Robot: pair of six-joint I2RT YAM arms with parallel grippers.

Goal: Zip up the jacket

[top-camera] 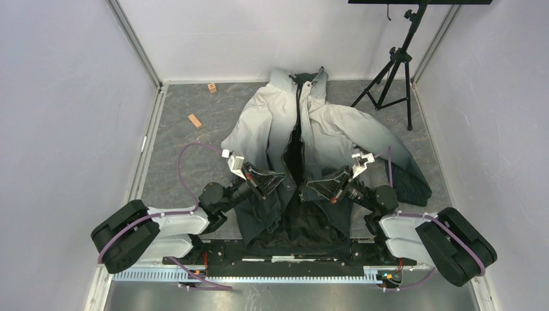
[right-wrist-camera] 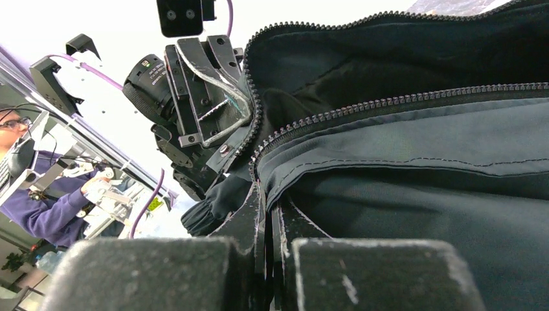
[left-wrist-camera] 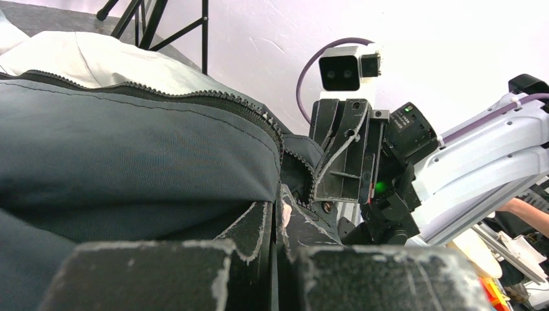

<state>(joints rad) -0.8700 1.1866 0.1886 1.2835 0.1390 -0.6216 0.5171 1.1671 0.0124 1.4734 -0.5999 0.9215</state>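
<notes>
The jacket (top-camera: 336, 129) is laid flat on the surface (top-camera: 188, 155), collar at the far end and black hem just before the arm bases. Its front is parted along the zipper (top-camera: 294, 152). The left pincer (top-camera: 275, 180) is closed on the front edge at its own side, low down towards the hem, with fabric pinched just beside the row of teeth (left-wrist-camera: 194, 96). The right pincer (top-camera: 317, 188) is closed in the same way on the opposite edge. The two are held near each other across the gap (each is seen plainly from the other's wrist camera).

The step in hand is judged to be the lining-up of the two lower edges, so no zipping is counted as done. The slider and its pull tab cannot be made out in any view.

For the next move, the two rows of teeth would have to be brought together at the bottom end, level and untwisted, so that one side can be seated in the slider. After that, one grip would need to be given up for the pull tab while the hem is kept taut by the other.
</notes>
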